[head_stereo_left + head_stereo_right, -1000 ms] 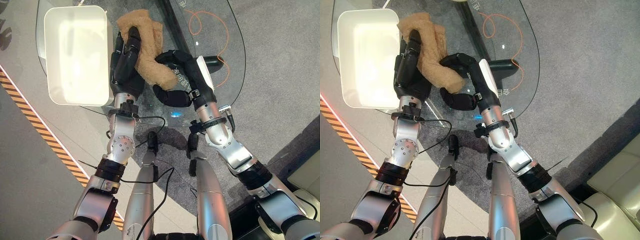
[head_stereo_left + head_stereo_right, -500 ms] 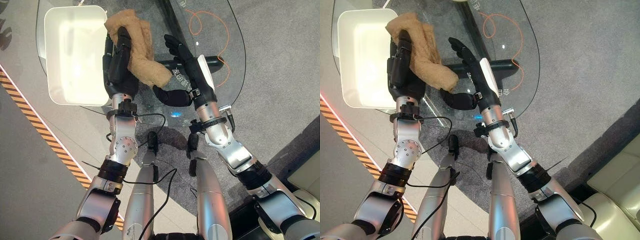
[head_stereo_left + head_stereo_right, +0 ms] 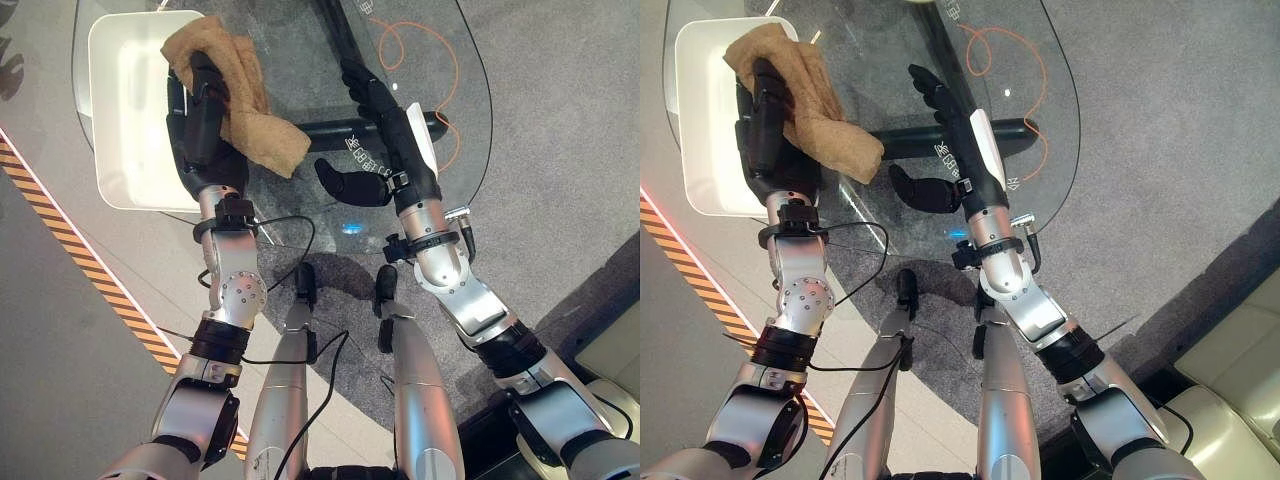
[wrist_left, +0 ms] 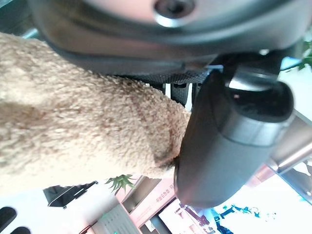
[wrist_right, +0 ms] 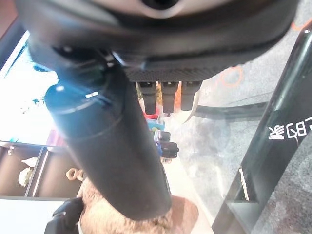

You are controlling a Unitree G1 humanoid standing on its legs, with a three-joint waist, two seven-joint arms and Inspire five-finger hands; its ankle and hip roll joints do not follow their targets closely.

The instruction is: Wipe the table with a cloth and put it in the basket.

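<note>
1. The left robot hand (image 3: 203,120) has its fingers curled round the tan cloth (image 3: 245,105), which sits bunched over the hand with one end trailing off toward the middle of the glass counter (image 3: 300,70).
2. The white basket (image 3: 125,110) stands just to the robot's left of that hand. The top of the cloth already overlaps the basket's near rim, while the hanging end is over the glass, outside it.
3. The cloth's long axis runs slantwise, from the basket rim down toward the centre of the counter. To my eye, the whole bundle must travel further left before it can drop inside.
4. The left arm is plainly the nearer one to the basket. The right robot hand (image 3: 945,110) is apart from the cloth, fingers straight and spread over the counter, holding nothing.
5. The cloth looks thick and fuzzy, like terry or fleece, and folded on itself; I would expect it to fall limp and in a heap once let go.
</note>
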